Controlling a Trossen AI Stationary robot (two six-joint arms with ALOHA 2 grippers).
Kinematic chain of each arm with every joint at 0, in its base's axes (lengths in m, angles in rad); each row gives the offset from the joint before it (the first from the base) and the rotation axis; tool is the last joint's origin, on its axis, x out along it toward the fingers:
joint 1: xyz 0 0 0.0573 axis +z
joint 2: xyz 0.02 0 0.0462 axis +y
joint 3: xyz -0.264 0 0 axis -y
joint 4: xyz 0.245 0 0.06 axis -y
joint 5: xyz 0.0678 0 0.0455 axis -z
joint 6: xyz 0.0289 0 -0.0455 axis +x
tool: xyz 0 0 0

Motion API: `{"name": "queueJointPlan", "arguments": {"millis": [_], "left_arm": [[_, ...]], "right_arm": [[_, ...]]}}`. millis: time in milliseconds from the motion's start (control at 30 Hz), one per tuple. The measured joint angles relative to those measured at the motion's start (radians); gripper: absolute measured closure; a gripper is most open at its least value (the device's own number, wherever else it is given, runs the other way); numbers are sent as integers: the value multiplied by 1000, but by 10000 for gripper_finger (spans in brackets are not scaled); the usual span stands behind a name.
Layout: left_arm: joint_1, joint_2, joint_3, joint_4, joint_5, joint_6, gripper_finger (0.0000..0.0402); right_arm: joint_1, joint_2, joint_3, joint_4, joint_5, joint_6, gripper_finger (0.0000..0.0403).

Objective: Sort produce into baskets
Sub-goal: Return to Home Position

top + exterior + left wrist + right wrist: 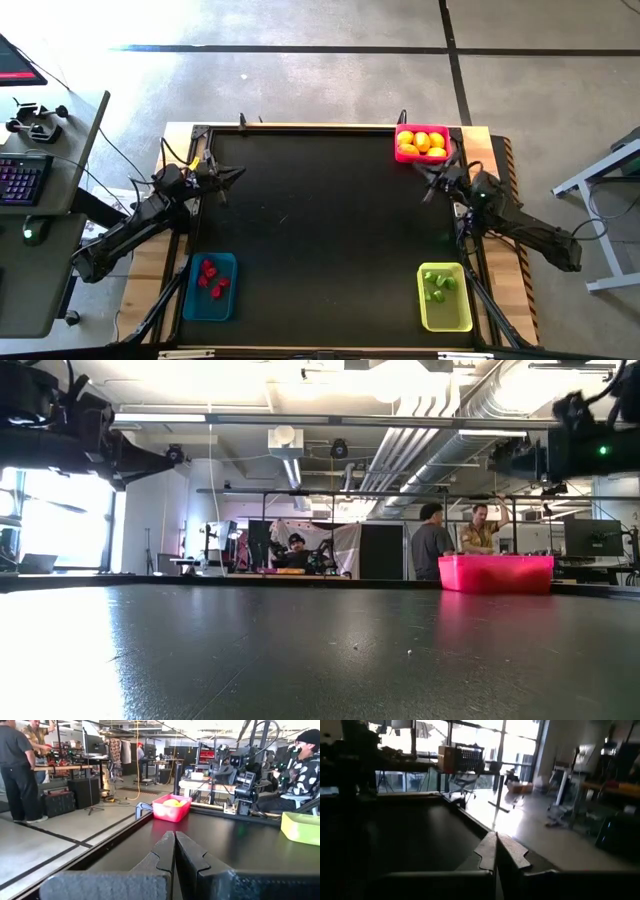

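No legible text (anywhere visible)

Three bright bins on a black worktop
The left gripper and the right gripper are both dark, near black. Just beside the right gripper, the pink-red bin holds orange fruits. Farther from it on the same side, the yellow-green bin holds green pieces. Well apart from the left gripper, the blue bin holds red pieces. The wooden border around the worktop is pale tan, and the floor is mottled grey with black lines across it.
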Motion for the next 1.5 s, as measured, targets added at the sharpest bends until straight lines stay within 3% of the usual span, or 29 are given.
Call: {"name": "queueJointPlan", "arguments": {"millis": [67, 233, 600, 900, 1167, 1500], "left_arm": [[-7, 2, 0, 1, -1, -7, 402], [-58, 22, 0, 1, -1, -8, 402], [-130, 114, 0, 0, 3, -8, 401], [-137, 113, 0, 0, 1, -8, 401], [-269, 75, 0, -3, -36, -8, 401], [-278, 76, 0, -2, -37, -8, 402]], "right_arm": [[-5, -2, -27, -5, -9, 64, 403], [-4, 5, -37, 45, -147, 117, 403], [-5, 8, -36, 6, -131, 96, 403], [-5, 8, -36, 6, -131, 94, 403], [-5, 9, -36, 5, -131, 94, 402], [-5, 9, -36, 5, -131, 94, 402]]}}
